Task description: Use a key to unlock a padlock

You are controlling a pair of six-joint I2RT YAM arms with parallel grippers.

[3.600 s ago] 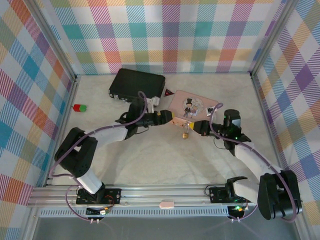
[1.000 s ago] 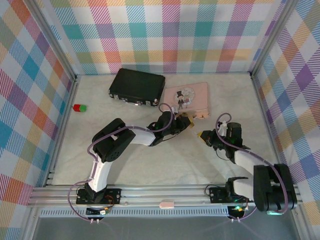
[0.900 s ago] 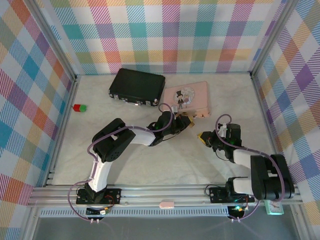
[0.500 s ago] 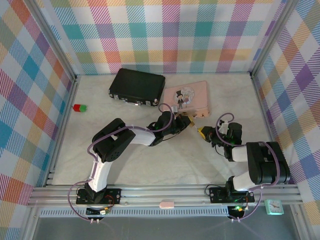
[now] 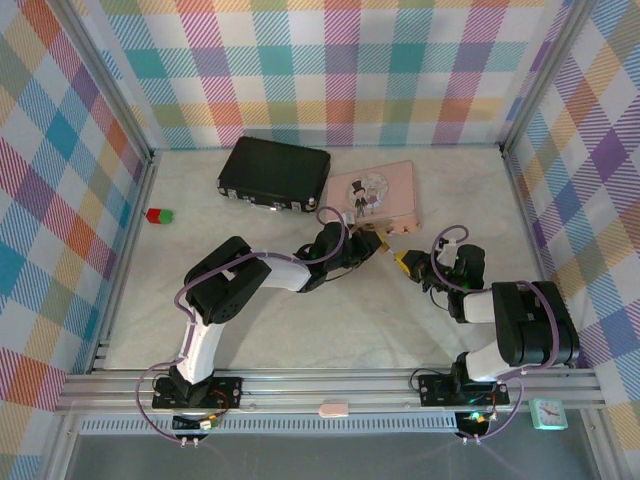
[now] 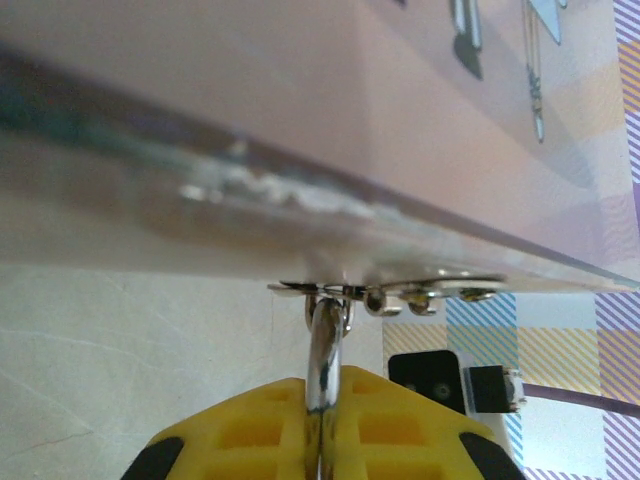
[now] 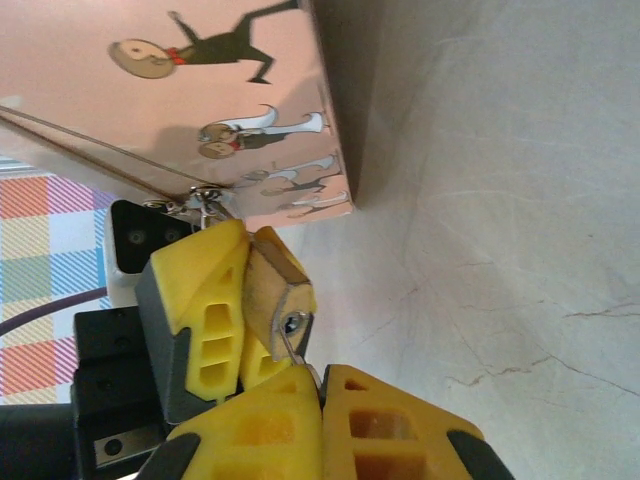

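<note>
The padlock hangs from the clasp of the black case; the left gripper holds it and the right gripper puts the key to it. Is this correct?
No: in the left wrist view the padlock hangs from the clasp of the pink box, not the black case. The left gripper holds it and the right gripper puts the key to it.

Right gripper pinches the thin key, its tip at the keyhole of the brass padlock, clamped by the left gripper beside the pink box.
</note>
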